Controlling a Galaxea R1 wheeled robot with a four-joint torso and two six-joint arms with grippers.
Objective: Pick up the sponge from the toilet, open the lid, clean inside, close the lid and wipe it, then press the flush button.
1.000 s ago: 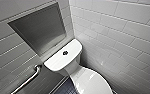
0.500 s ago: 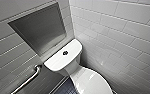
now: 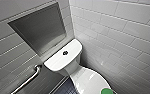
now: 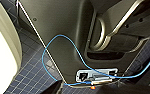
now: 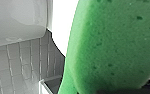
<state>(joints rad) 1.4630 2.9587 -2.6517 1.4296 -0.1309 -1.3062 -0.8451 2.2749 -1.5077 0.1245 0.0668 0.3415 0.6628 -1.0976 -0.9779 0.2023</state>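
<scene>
showing green sponge (image 3: 106, 91) over closed lid (image 3: 89, 80) of toilet (image 3: 63, 58), close before right wrist; tool opening: cannot tell.

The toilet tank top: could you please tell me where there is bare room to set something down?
The tank top is bare on both sides of the flush button. The lid is bare from the tank top to the sponge. Tight: between tank top and tiled wall.

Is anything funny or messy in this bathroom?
No: the bright green sponge over the front end of the closed lid of the toilet is held in my right gripper. Nothing looks spilled, cracked or crooked.
</scene>
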